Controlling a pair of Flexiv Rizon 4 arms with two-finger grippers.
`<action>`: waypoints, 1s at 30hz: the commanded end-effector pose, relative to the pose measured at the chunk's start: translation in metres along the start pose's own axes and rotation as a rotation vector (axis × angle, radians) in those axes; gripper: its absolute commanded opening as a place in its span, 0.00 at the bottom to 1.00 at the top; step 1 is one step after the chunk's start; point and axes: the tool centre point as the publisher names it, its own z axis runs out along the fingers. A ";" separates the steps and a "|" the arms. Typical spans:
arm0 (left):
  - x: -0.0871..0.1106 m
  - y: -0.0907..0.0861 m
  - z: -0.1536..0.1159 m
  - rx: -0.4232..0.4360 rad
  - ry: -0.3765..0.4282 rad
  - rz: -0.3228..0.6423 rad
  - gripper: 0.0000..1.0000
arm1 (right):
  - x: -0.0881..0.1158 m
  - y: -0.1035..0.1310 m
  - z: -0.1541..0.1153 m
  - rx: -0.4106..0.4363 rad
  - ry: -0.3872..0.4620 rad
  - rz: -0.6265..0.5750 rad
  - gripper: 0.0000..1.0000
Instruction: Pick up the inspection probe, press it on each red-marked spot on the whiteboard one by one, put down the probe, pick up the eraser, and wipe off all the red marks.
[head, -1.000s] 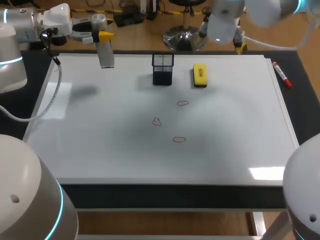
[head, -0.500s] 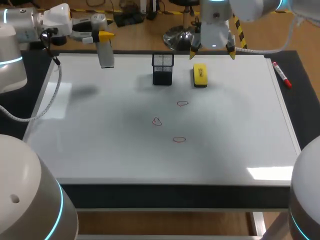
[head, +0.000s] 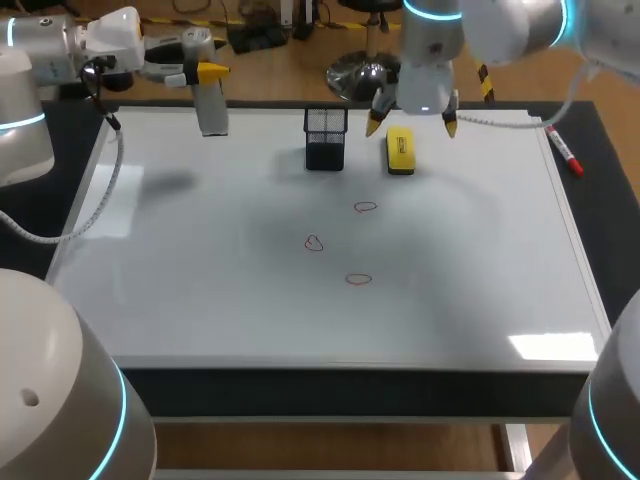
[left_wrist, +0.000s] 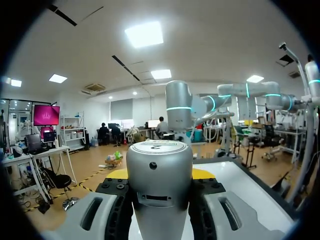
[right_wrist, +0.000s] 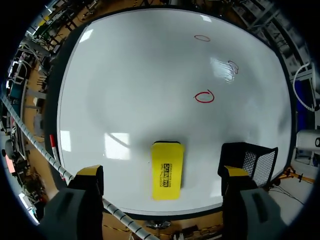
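The grey cylindrical inspection probe (head: 210, 104) hangs above the whiteboard's (head: 200, 290) far left corner, with my left gripper (head: 203, 72) shut on it. In the left wrist view the probe (left_wrist: 159, 200) fills the gap between the left gripper (left_wrist: 159, 175) fingers. The yellow eraser (head: 400, 151) lies flat near the far edge. My right gripper (head: 411, 124) hovers just above it, wide open and empty, its tips straddling the eraser (right_wrist: 167, 170) without touching it. Three red marks (head: 365, 207) (head: 314, 243) (head: 358, 280) sit mid-board, and show ahead of the right gripper (right_wrist: 162, 171) as well.
A black mesh pen holder (head: 325, 138) stands just left of the eraser, close to one right fingertip (right_wrist: 234, 172). A red marker (head: 563, 148) lies on the board's right frame. My right arm's cable (right_wrist: 45, 155) runs along the far edge.
My right gripper has come down and in from beyond the far edge to a spot over the eraser. The left arm and the probe have stayed still.
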 end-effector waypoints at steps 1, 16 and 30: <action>0.000 0.000 0.000 0.002 0.001 0.001 0.00 | -0.009 0.000 0.010 -0.009 0.014 -0.002 1.00; 0.000 0.000 0.000 0.002 0.001 0.001 0.00 | -0.007 -0.012 0.029 0.025 -0.014 0.077 1.00; 0.000 0.000 0.000 0.002 0.001 0.001 0.00 | -0.001 -0.030 0.033 0.012 0.033 0.052 1.00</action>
